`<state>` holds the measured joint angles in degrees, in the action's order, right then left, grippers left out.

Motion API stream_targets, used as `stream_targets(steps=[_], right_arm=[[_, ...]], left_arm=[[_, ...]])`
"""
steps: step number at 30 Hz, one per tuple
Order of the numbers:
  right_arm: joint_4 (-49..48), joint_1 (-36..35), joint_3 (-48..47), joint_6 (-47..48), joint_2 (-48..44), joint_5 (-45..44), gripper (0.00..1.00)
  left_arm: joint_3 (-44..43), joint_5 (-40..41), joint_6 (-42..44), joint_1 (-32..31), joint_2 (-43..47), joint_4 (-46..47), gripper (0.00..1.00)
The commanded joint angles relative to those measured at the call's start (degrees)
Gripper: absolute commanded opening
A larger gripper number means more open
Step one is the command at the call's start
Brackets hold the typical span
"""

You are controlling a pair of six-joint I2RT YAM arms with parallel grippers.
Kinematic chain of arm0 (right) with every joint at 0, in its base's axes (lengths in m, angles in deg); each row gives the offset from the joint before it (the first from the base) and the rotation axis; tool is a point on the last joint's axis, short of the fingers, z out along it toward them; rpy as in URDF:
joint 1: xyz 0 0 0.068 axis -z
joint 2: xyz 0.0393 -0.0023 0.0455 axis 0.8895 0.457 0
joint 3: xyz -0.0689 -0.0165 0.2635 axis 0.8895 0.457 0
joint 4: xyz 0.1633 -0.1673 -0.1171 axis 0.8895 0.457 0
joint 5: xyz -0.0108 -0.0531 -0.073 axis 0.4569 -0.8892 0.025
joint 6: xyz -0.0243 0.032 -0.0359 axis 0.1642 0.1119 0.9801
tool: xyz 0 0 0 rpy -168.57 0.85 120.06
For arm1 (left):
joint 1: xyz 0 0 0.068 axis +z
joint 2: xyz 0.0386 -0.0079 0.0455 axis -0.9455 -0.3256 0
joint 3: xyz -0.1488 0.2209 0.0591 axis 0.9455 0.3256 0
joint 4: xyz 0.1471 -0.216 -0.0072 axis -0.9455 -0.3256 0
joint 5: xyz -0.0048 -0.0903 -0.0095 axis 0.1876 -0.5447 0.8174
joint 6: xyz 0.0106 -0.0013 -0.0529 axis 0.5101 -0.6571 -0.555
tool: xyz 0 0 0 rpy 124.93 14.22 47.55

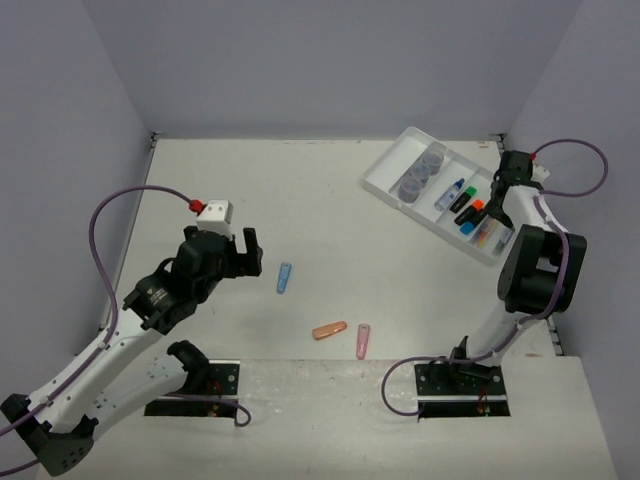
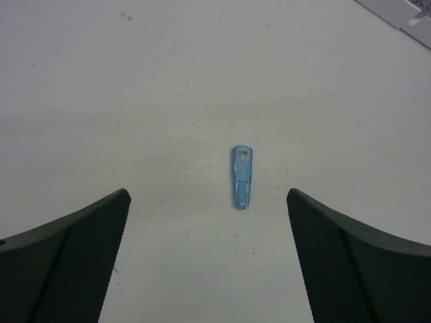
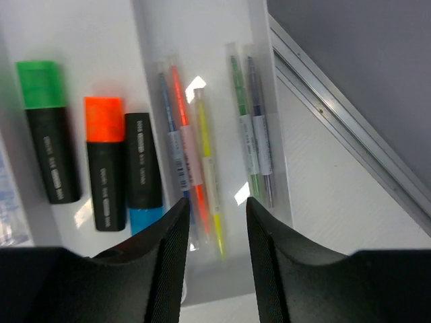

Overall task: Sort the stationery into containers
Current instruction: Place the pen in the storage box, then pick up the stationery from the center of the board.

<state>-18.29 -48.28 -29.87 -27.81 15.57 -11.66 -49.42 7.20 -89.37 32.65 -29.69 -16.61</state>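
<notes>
White tabletop between pale walls is carrying the tray (image 1: 392, 163) at two o'clock, with pens (image 3: 195, 168), highlighters (image 3: 106, 165) and pots (image 1: 422, 168) lying inside. Over the pens the right gripper (image 3: 215, 205) is hovering, jaws slightly apart, gripping nothing. Gaping wide, the left gripper (image 2: 207, 202) is facing the blue capsule (image 2: 242, 177) at centre. Toward six o'clock the orange capsule (image 1: 329, 330) and pink capsule (image 1: 362, 340) are lying loose. Fetching the blue capsule is probably in hand, calling for a descent astride it. From above, the right arm is hiding the tray's near end.

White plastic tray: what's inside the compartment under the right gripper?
Thin coloured pens in clear sleeves. The right gripper's black fingers hide some pens' near ends.
</notes>
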Motion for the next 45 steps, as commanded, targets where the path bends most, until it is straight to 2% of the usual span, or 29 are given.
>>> stream_targets(steps=[1, 6, 10, 15, 20, 24, 28, 32, 35, 42, 45], right_arm=[[-2.01, -9.4, 2.4, -0.53, -13.83, 1.34, 0.44], [-4.31, -24.68, 9.06, 0.68, -23.64, -0.31, 0.5], [-7.2, -33.62, 18.26, -0.31, -31.21, 9.85, 0.51], [-6.81, -40.95, 24.63, 0.26, -35.63, 10.54, 0.53], [-11.13, -41.95, 30.48, 0.96, -43.03, 17.65, 0.59], [-14.28, -41.87, 32.93, 0.15, -47.04, 22.61, 0.62], [-15.6, -41.95, 35.73, -1.0, -50.65, 25.25, 0.63], [-15.78, -41.95, 36.27, -1.31, -52.42, 26.55, 0.63], [-15.77, -41.95, 36.59, -1.31, -54.05, 27.15, 0.64], [-15.77, -41.86, 37.2, -1.48, -56.48, 26.98, 0.65], [-15.68, -41.95, 37.24, -1.36, -56.81, 27.08, 0.65]], left_arm=[[0.47, -0.47, 1.67, 0.43, -0.64, 2.8, 1.0], [0.47, -1.43, 2.08, 1.61, -3.39, 3.0, 1.0], [0.31, -1.38, 2.62, 2.07, -5.94, 3.09, 1.0], [-1.63, 0.53, 1.85, 2.49, -10.86, 0.89, 1.0], [-3.17, -7.99, -3.39, 2.51, -18.49, 2.19, 1.0], [-1.3, -13.44, -7.76, 1.92, -25.62, 8.33, 1.0], [-1.83, -12.07, -7.67, 1.45, -34.33, 11.93, 1.0], [-4.53, -10.1, -6.12, -0.28, -41.42, 11.65, 0.96], [-5.42, -8.43, -5.88, -0.94, -45.39, 10.98, 0.91], [-4.63, -9.05, -5.53, -1.56, -50.1, 11.68, 0.65], [-4.32, -8.91, -5.49, -2.18, -51.37, 11.91, 0.61]])
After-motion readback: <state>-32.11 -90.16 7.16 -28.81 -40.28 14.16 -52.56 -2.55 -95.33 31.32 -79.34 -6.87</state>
